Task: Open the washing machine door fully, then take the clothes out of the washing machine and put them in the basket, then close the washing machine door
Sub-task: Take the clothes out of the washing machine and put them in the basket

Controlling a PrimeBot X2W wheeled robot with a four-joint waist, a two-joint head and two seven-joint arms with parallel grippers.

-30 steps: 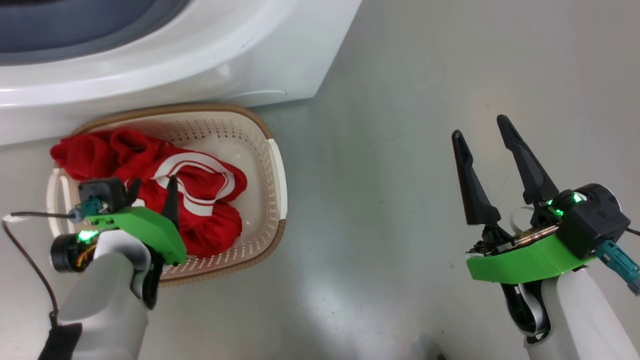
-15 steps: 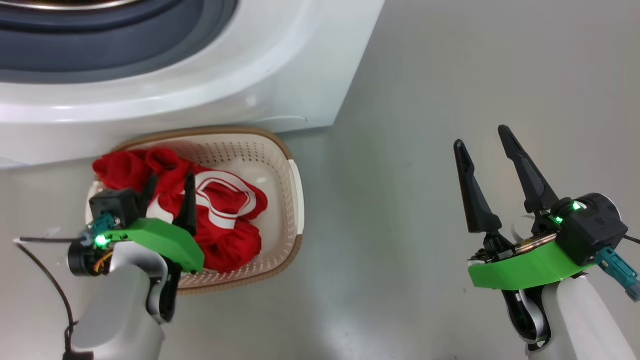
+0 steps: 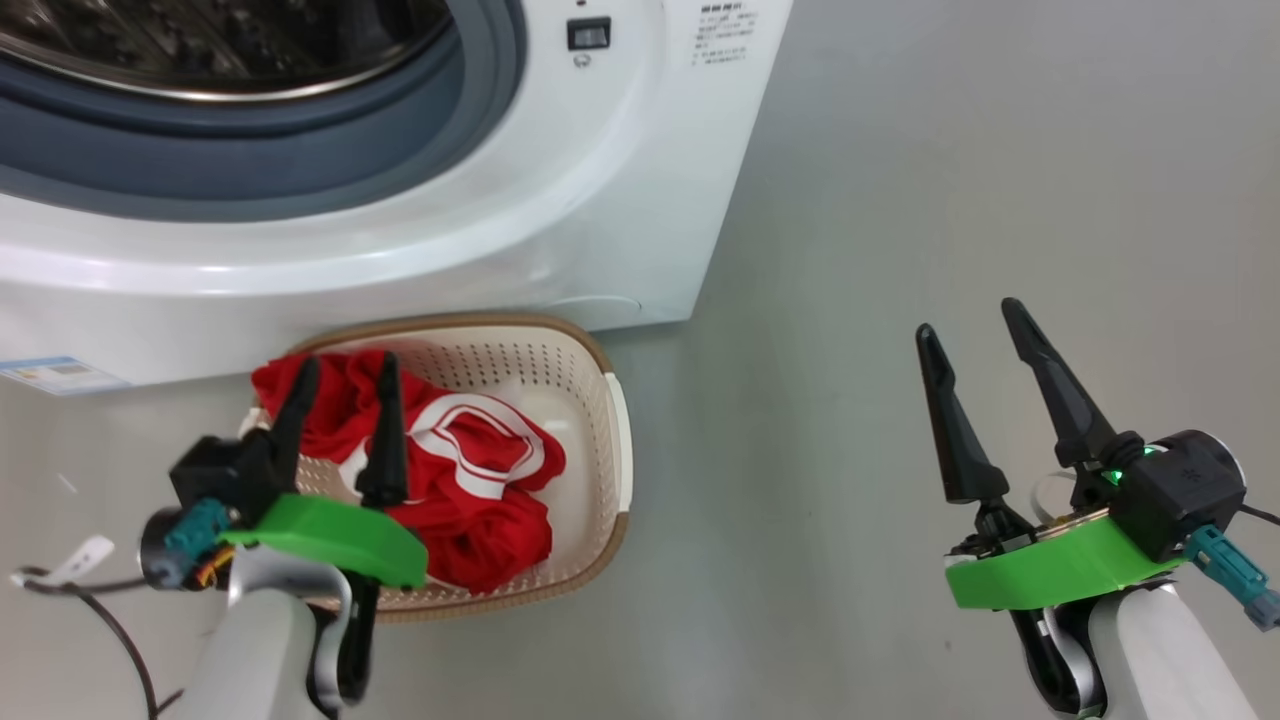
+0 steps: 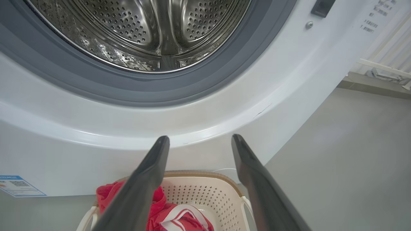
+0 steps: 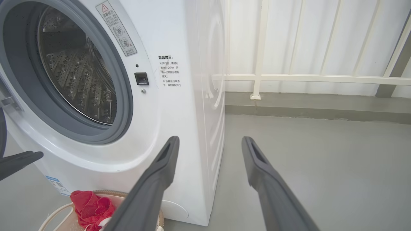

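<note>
The washing machine (image 3: 560, 230) stands at the top of the head view, its steel drum (image 4: 144, 29) uncovered and with no clothes showing in the visible part. The washing machine door stands open, its edge just in view in the right wrist view. On the floor against the machine's front sits the cream basket (image 3: 600, 400), holding the red clothes (image 3: 470, 500) with white stripes. My left gripper (image 3: 345, 375) hovers open and empty over the basket's left half, and its fingers point toward the machine. In the left wrist view that gripper (image 4: 199, 139) frames the basket (image 4: 205, 189) and clothes (image 4: 159, 197). My right gripper (image 3: 968, 322) hangs open and empty above bare floor.
A blue-white label (image 3: 60, 375) marks the machine's lower left corner. Grey floor (image 3: 900, 200) stretches to the machine's right. Beyond it, a white railing (image 5: 305, 77) and a low grey kerb stand behind the machine. A dark cable trails from my left wrist (image 3: 110, 610).
The head camera has tilted up, so the drum opening now shows. My left gripper has lifted off the clothes, empty, its fingers raised toward the machine. The right arm has hardly moved.
</note>
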